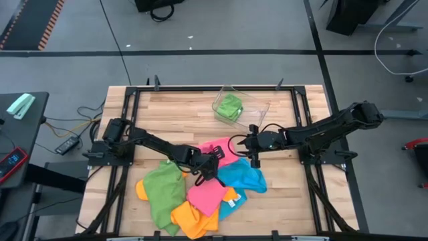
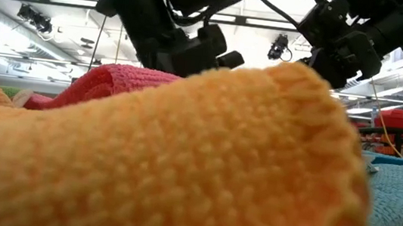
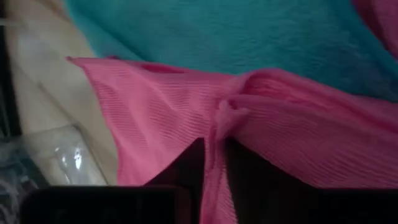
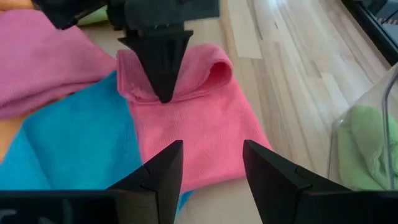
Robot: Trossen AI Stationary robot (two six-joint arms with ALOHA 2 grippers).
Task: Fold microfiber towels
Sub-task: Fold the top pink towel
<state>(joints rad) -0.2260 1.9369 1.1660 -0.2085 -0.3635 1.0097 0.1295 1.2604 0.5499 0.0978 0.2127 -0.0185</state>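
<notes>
A heap of microfiber towels lies on the wooden table (image 1: 174, 114): green (image 1: 164, 191), orange (image 1: 190, 217), sky blue (image 1: 242, 177) and two pink ones (image 1: 206, 195) (image 1: 224, 148). My left gripper (image 1: 210, 164) (image 4: 163, 93) stands on the farther pink towel (image 4: 199, 118), shut on a ridge of it. That towel lies spread, partly on the blue towel (image 4: 74, 143), with its edge by the left gripper rolled over. My right gripper (image 1: 254, 159) (image 4: 211, 168) hovers open above the same pink towel and touches nothing. My left gripper pinches a raised ridge of the pink towel (image 3: 219, 121) between its two fingers (image 3: 186, 171), near the towel's rolled-over edge. The fingers slant down from above, from the table's left. The cloth puckers up between them while the remainder of the towel lies on the table.
A clear plastic tray (image 1: 257, 107) with a folded green towel (image 1: 229, 107) stands at the table's far edge. In the low view the orange towel (image 2: 182, 149) fills the foreground. Bare wood shows at the far left and near right.
</notes>
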